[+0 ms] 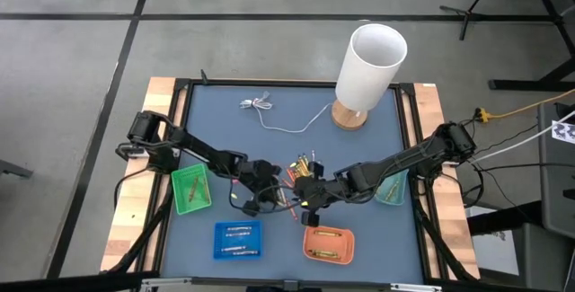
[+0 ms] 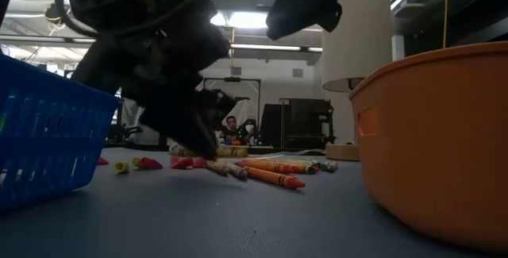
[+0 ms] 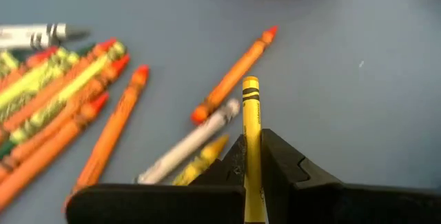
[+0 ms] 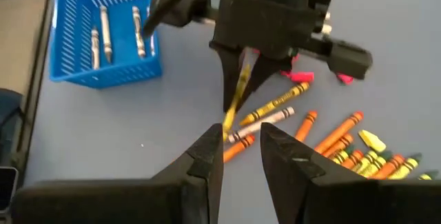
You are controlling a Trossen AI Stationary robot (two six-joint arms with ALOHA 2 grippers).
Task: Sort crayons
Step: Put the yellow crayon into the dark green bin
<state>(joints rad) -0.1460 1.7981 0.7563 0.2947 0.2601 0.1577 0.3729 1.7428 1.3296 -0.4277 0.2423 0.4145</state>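
Now the left tool (image 3: 252,156) is clamped shut on a yellow crayon (image 3: 251,124) just above the crayon pile (image 1: 301,168) at mid-bench. Lift it straight up, clear of its neighbours, then carry it to whichever tray takes yellow, probably the orange tray. The right tool (image 4: 241,145) hovers close, open and empty.

1. Loose crayons (image 1: 301,168) clutter mat centre; both grippers crowd just above them.
2. Blue tray (image 1: 238,240) & orange tray (image 1: 329,244) flank a bare lane at front edge.
3. White cylinder (image 1: 369,65), thin white cable (image 1: 286,123) obstruct rear.
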